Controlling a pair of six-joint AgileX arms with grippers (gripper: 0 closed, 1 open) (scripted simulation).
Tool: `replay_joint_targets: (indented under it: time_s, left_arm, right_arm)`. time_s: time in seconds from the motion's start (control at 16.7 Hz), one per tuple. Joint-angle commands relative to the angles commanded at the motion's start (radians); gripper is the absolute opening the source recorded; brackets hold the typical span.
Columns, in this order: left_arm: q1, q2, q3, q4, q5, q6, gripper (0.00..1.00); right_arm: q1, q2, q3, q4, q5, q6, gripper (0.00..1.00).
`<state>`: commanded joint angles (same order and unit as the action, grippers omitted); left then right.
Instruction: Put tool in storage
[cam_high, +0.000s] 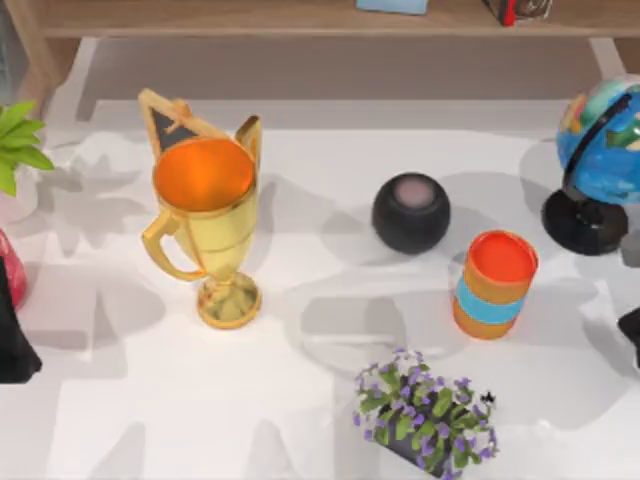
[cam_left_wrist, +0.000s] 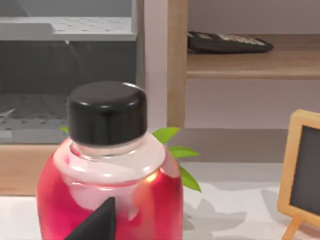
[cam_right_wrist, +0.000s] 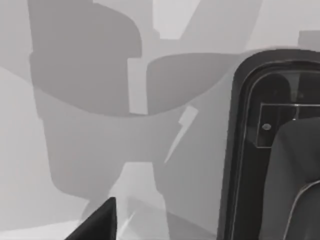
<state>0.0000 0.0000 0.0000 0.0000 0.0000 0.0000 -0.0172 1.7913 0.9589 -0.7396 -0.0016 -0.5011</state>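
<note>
The tool is out of view. A wooden shelf unit (cam_high: 300, 18) runs along the back of the table; in the left wrist view one of its boards (cam_left_wrist: 250, 65) carries a dark calculator (cam_left_wrist: 227, 42). My left gripper (cam_high: 12, 345) is parked at the table's left edge, right in front of a red bottle with a black cap (cam_left_wrist: 110, 185). My right gripper (cam_high: 630, 325) sits at the table's right edge, over white table next to a black glass-fronted object (cam_right_wrist: 280, 150).
On the table stand a gold trophy (cam_high: 205, 220) with a small blackboard (cam_high: 175, 125) behind it, a black round speaker (cam_high: 411, 212), an orange can with a blue band (cam_high: 495, 285), a globe (cam_high: 600, 150), purple flowers (cam_high: 425, 415) and a green plant (cam_high: 18, 140).
</note>
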Motion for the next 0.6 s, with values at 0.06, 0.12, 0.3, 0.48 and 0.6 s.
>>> replay_joint_targets:
  time_s: [0.06,0.12,0.3,0.48,0.6]
  left_arm:
    - [0.0,0.0,0.0,0.0,0.0,0.0,1.0]
    - [0.0,0.0,0.0,0.0,0.0,0.0,1.0]
    - [0.0,0.0,0.0,0.0,0.0,0.0,1.0]
    - [0.0,0.0,0.0,0.0,0.0,0.0,1.0]
    - [0.0,0.0,0.0,0.0,0.0,0.0,1.0]
  right_arm:
    - [0.0,0.0,0.0,0.0,0.0,0.0,0.85]
    - [0.0,0.0,0.0,0.0,0.0,0.0,0.77]
    - [0.0,0.0,0.0,0.0,0.0,0.0,0.55]
    - [0.0,0.0,0.0,0.0,0.0,0.0,0.32]
    - [0.0,0.0,0.0,0.0,0.0,0.0,0.17]
